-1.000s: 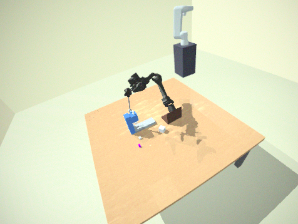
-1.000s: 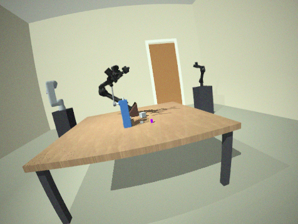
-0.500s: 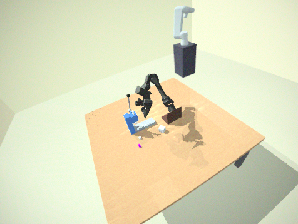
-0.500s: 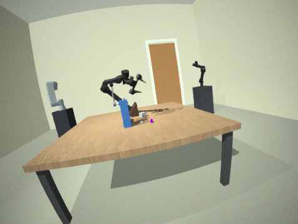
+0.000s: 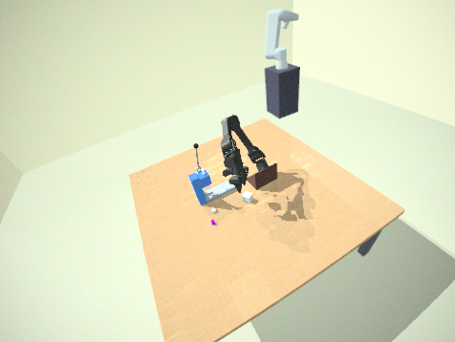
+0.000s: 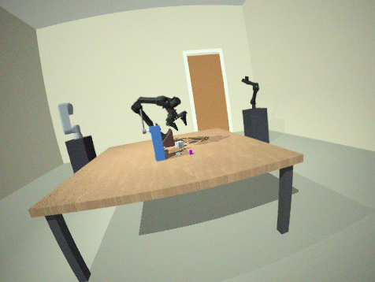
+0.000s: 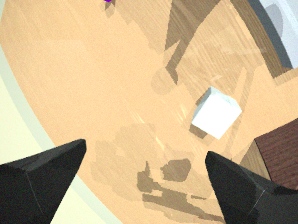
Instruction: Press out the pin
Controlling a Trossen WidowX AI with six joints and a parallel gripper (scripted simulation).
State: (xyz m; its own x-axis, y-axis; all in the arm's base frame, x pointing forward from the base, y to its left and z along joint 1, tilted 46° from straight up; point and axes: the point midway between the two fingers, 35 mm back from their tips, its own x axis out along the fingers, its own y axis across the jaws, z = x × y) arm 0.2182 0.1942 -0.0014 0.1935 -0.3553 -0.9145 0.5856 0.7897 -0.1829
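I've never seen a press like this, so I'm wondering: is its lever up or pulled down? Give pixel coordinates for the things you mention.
Up: the lever (image 5: 196, 158) stands nearly upright, its black knob (image 5: 196, 145) above the blue press (image 5: 198, 187).

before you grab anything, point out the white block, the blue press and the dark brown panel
white block (image 5: 247, 197) (image 6: 180, 144) (image 7: 217, 113): top, exterior and wrist views, middle of its visible faces
blue press (image 5: 197, 187) (image 6: 158, 143): top and exterior views, upright body
dark brown panel (image 5: 266, 177) (image 6: 168, 139) (image 7: 282, 152): all three views, broad face
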